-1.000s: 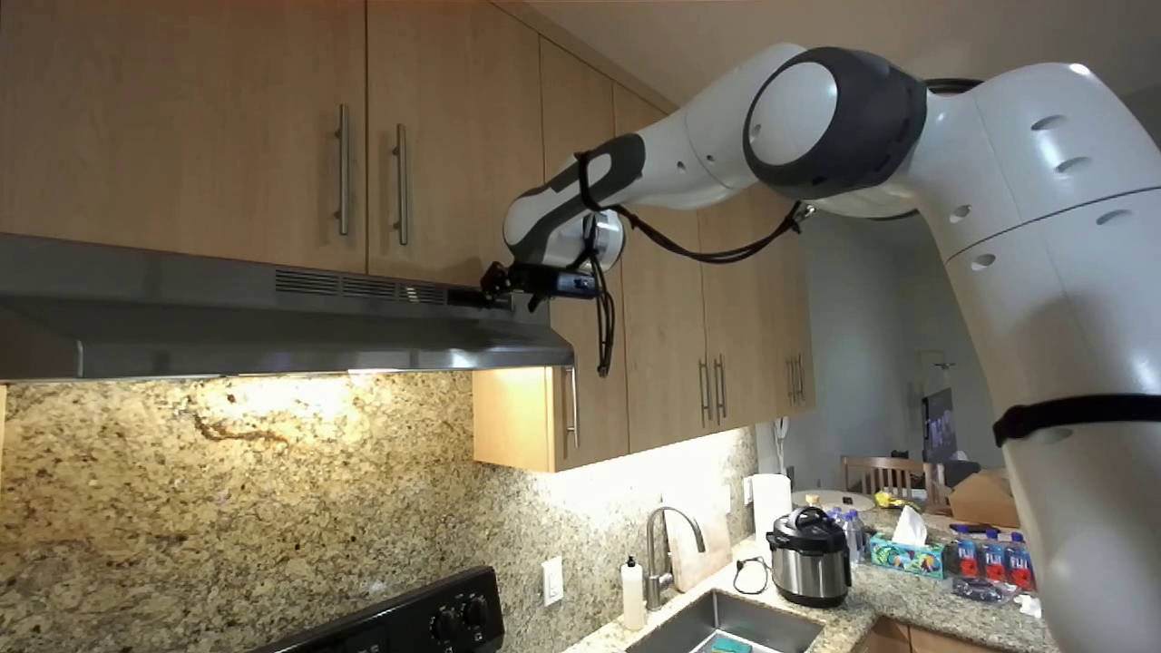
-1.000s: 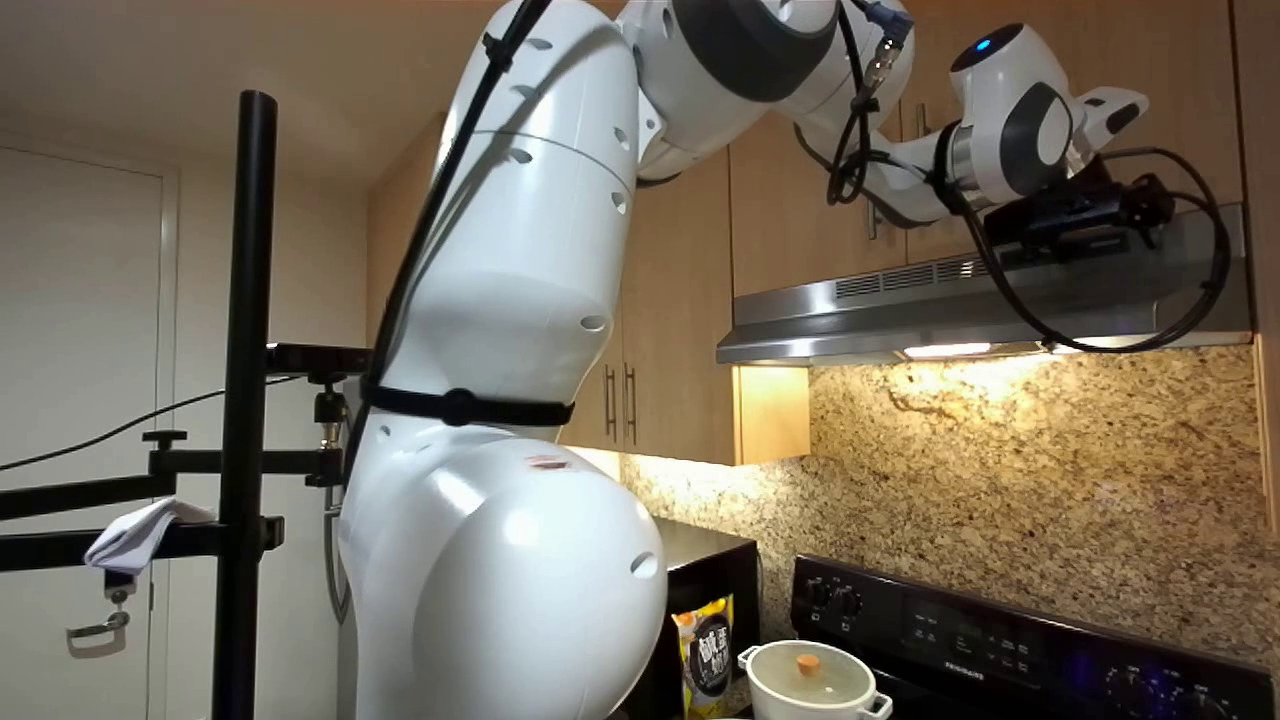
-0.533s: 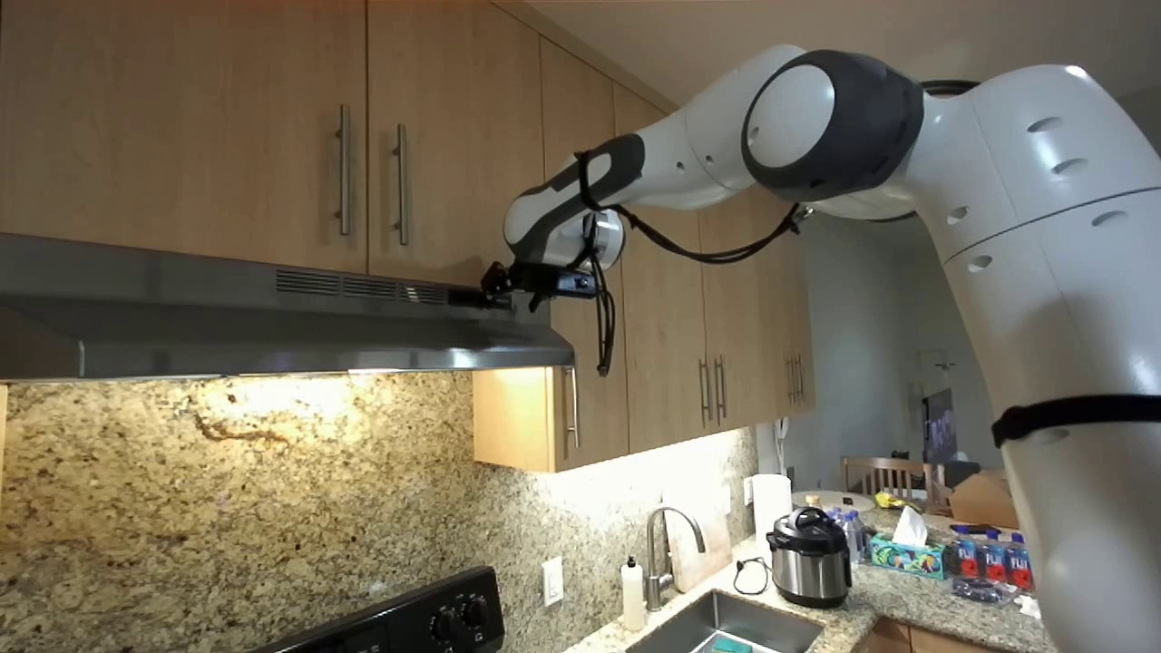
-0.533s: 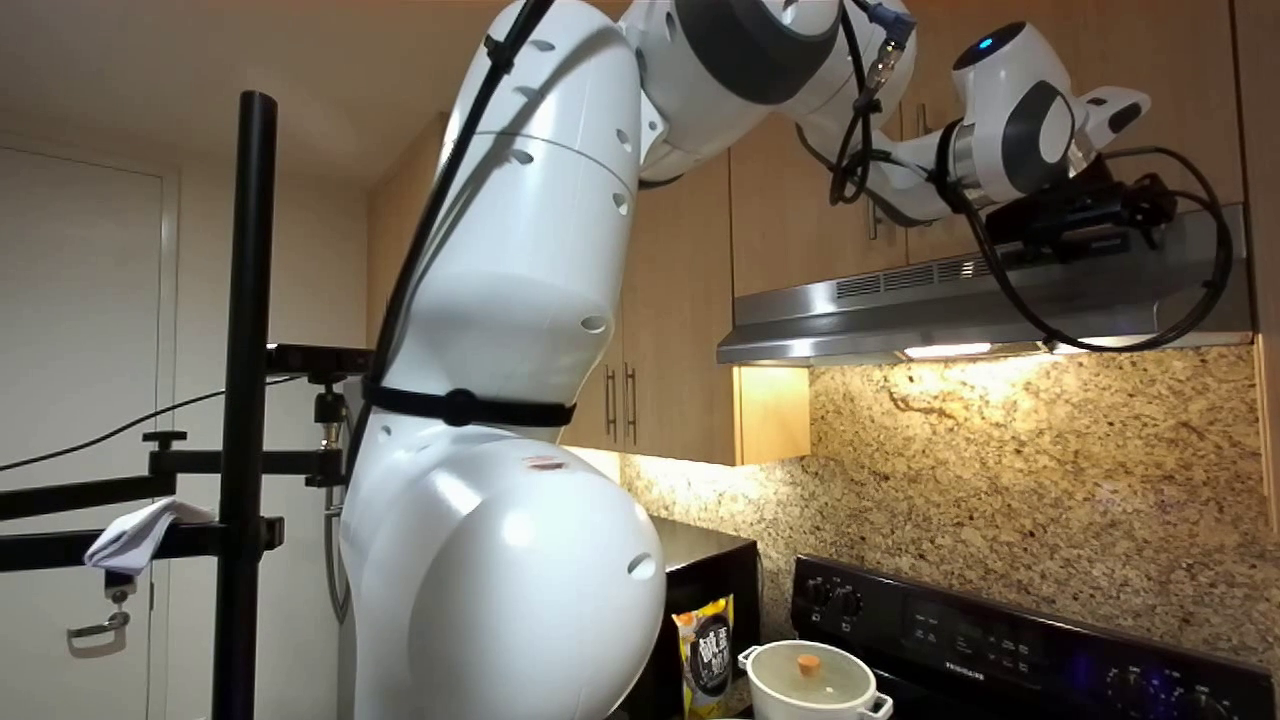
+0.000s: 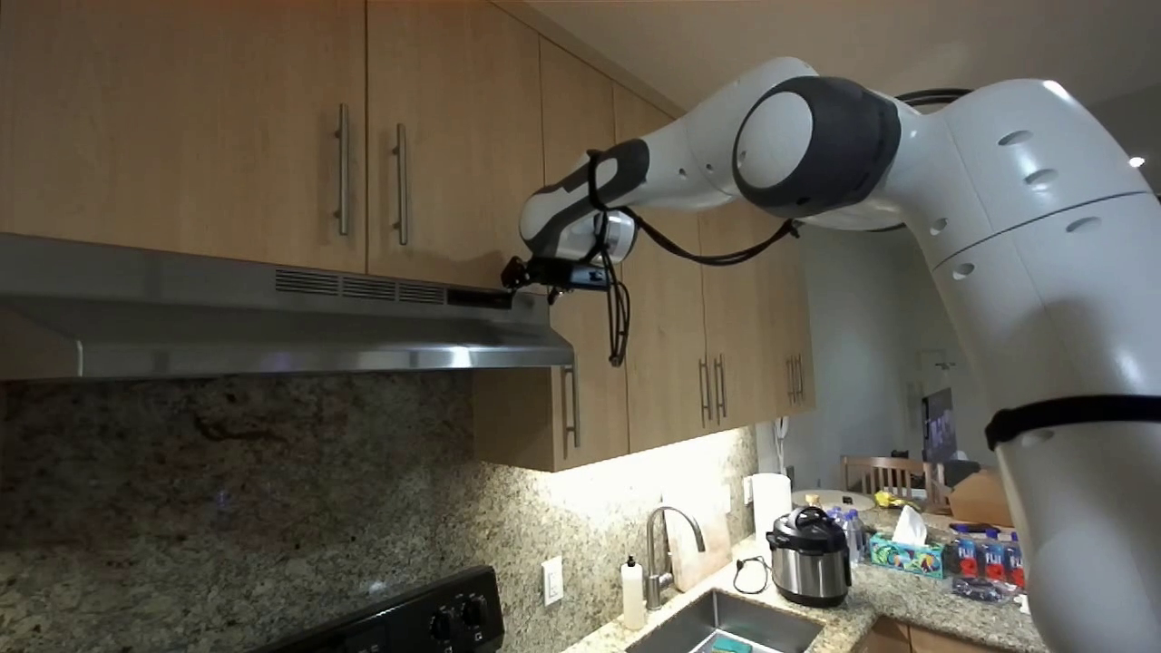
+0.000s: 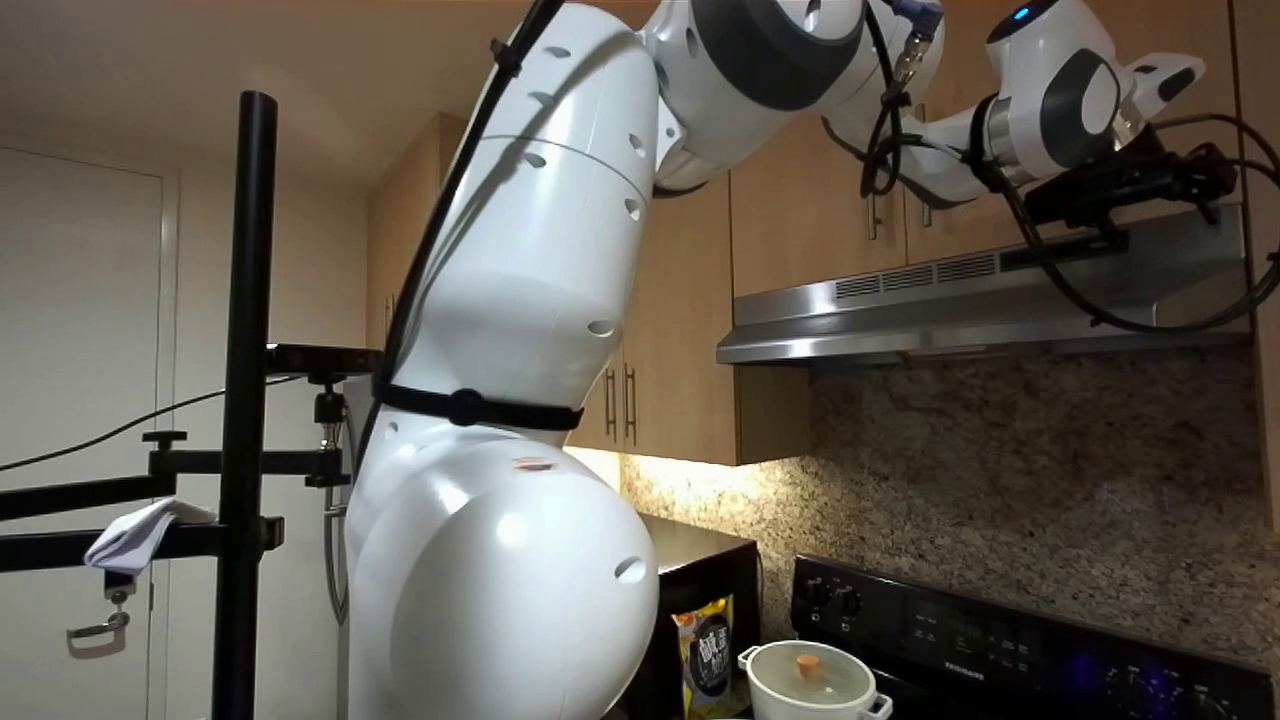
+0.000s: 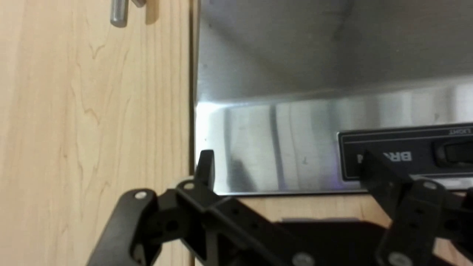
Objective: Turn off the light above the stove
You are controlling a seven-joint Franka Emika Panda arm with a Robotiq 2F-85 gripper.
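Note:
The steel range hood [image 5: 299,336] hangs below the wood cabinets and shows in both exterior views [image 6: 880,325]. Its lamp strip [image 6: 945,353] is dark, and the granite wall [image 5: 272,490] beneath is unlit. A black control panel [image 5: 479,298] sits on the hood's front. In the wrist view, the panel [image 7: 353,147] has a black rocker switch [image 7: 458,152] under upside-down "LIGHT" lettering. My gripper [image 7: 285,155] is open and empty, one finger over the hood's bare steel end, the other covering part of the panel's lettering. In an exterior view the gripper [image 5: 535,283] is by the panel's end.
Upper cabinets with bar handles [image 5: 401,186] stand right above the hood. A black stove [image 6: 960,640] with a white pot [image 6: 810,685] is below. A cable loop [image 6: 1180,328] hangs from my wrist. A steel cooker [image 5: 810,558] stands past the sink [image 5: 726,626].
The hood light was on in both earlier moments and is now off; the wall below has gone dark. My gripper has moved sideways and slightly away from the panel.

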